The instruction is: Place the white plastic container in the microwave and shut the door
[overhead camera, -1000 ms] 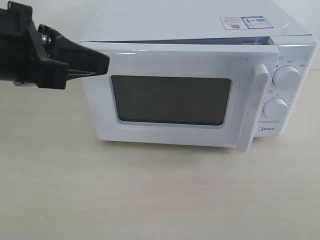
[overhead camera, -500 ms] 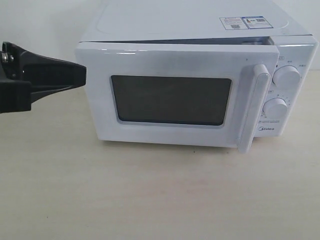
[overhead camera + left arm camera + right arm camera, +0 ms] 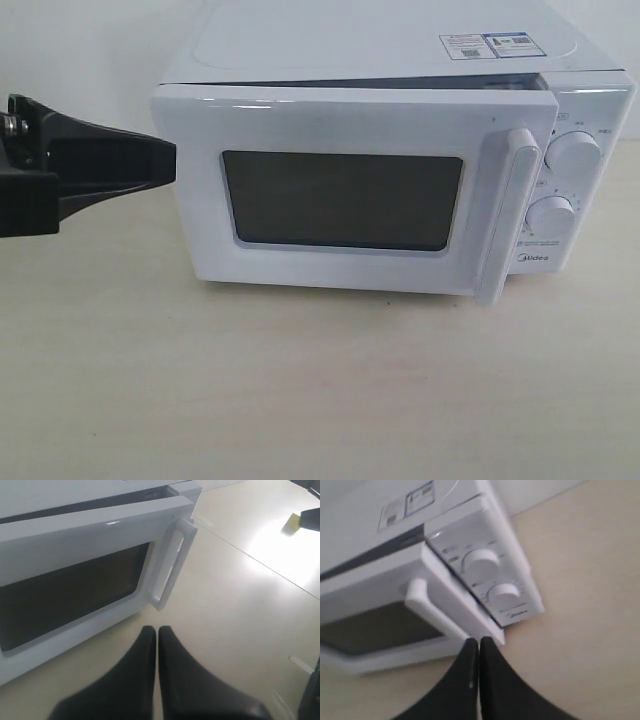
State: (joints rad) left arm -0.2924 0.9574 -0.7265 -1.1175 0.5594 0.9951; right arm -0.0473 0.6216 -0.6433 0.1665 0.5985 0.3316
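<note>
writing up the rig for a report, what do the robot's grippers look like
Both are black. The left gripper has two smooth, slightly glossy fingers that widen from narrow blunt tips to a broad base, joined to a blocky black mount with a silver bolt. The right gripper shows the same tapered black fingers. No cables or markings are visible.
</note>
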